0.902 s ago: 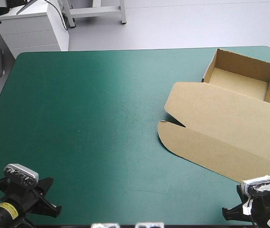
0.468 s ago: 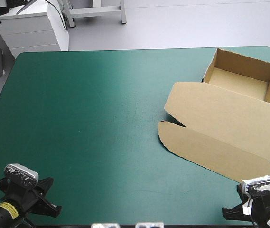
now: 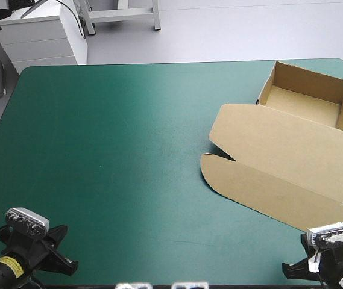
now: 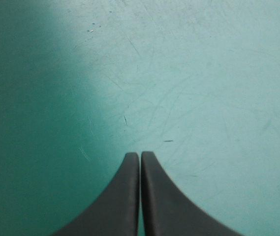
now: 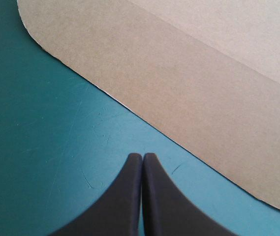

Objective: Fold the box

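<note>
The brown box (image 3: 292, 150) lies on the right half of the teal-green table as an open tray (image 3: 313, 99) near the far right corner, with its lid (image 3: 280, 168) spread flat toward the near edge. My left gripper (image 4: 140, 155) is shut over bare cover at the near left corner (image 3: 35, 253), holding nothing. My right gripper (image 5: 142, 156) is shut too, just short of the lid's near edge (image 5: 179, 98), at the near right corner (image 3: 331, 262). Neither gripper touches the board.
The table's cover (image 3: 111, 150) is bare across its left and middle parts. A white cabinet (image 3: 35, 33) stands beyond the far left corner.
</note>
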Motion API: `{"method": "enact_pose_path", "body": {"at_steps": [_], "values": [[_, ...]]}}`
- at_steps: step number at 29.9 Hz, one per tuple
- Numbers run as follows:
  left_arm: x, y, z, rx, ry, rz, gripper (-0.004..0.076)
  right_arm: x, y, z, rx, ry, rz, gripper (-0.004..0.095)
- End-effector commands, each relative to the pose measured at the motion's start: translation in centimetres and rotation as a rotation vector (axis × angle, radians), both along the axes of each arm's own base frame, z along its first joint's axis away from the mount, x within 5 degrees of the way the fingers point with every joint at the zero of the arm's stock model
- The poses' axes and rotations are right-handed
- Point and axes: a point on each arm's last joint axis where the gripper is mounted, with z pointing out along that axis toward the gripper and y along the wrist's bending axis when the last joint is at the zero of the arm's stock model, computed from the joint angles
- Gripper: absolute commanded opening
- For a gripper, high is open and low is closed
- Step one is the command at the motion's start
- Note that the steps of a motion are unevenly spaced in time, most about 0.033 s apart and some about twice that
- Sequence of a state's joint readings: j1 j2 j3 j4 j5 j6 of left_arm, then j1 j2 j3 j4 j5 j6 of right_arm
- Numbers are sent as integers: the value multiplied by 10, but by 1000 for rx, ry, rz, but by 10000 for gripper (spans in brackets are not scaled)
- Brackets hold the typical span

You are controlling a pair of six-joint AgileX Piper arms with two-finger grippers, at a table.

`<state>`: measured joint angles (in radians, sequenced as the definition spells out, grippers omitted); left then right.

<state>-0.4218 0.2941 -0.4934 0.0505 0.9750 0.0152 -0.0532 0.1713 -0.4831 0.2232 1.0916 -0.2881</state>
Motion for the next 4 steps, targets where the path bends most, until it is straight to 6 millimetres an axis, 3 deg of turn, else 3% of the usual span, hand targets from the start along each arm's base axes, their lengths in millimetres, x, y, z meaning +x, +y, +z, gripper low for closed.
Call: {"method": "enact_pose_path", "body": {"at_steps": [1,4], "values": [[4,-2,11,-40,-65,-3,-8,4,0,11,3,-74,2,-14],[4,-2,11,-40,-65,-3,-8,4,0,11,1,-74,3,-14]]}}
